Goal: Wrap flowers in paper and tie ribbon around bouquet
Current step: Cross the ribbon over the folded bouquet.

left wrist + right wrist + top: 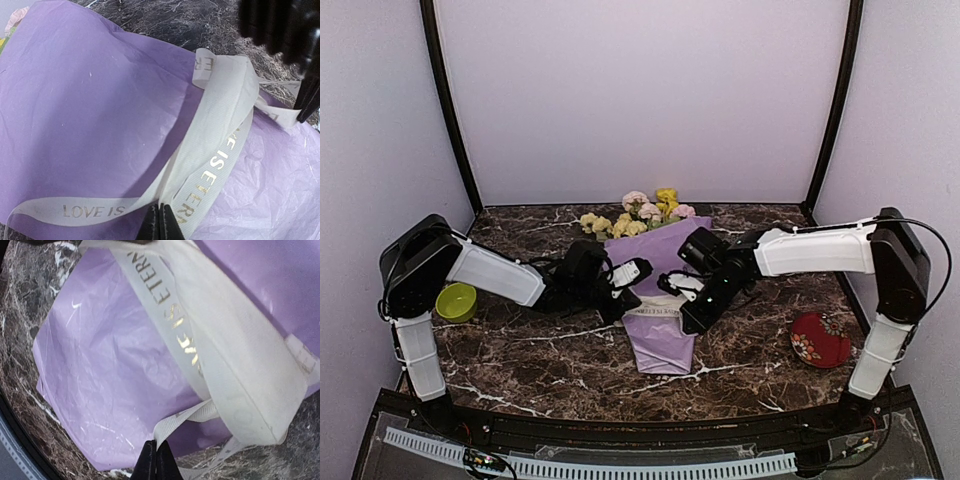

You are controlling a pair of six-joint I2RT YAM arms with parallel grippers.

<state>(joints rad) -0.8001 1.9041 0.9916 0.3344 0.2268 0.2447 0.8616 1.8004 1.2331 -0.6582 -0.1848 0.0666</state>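
Dark marble-pattern table [520,350] fills the lower half of the top view, enclosed by pale walls [640,90]. At frame centre lies the paper [661,345], a lilac sheet rolled into a cone with its narrow end toward the bottom edge. The flowers [638,213], pale yellow, bright yellow and pink, protrude from the wide end at the upper centre. The ribbon [220,145], cream with gold lettering, crosses the cone at mid-length, looped over the paper.

Left gripper [161,220]: at the bottom centre of its wrist view, jaws clenched, with two ribbon strands converging at the fingertips and pinched there.

Right gripper [155,460]: at the bottom centre of its wrist view, jaws clenched on a narrow ribbon strand; the wide loop lies above it.

Both grippers meet over the cone from opposite sides. A green bowl [456,301] sits at the left edge of the table. A red dish [818,340] sits at the lower right.
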